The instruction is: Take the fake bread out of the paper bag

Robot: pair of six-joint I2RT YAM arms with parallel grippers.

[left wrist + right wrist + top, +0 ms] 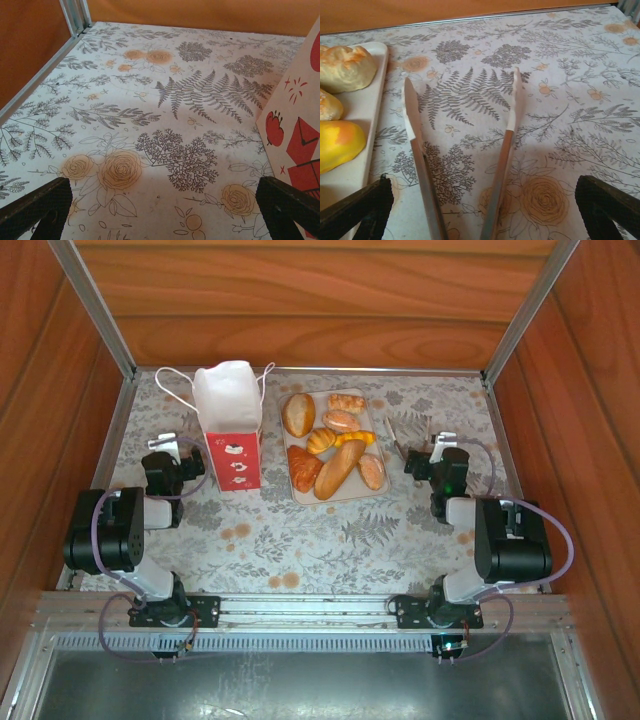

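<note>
The paper bag (232, 430), white above and red below with cord handles, stands upright at the back left; I cannot see inside it. Several pieces of fake bread (338, 445) lie on a pale tray (290, 452) to its right. My left gripper (172, 448) is open, low over the table just left of the bag. In the left wrist view the gripper (165, 215) has bare cloth between its fingers and the bag's side (295, 135) at the right. My right gripper (436, 445) is open to the right of the tray. In the right wrist view a roll (345, 67) and a yellow piece (337, 142) sit on the tray (370, 165).
Metal tongs (507, 145) lie on the flowered cloth between the fingers of my right gripper (482, 215), their tips pointing away; from above the tongs (392, 435) lie beside the tray. Wooden walls and an aluminium frame (110, 430) close in the table.
</note>
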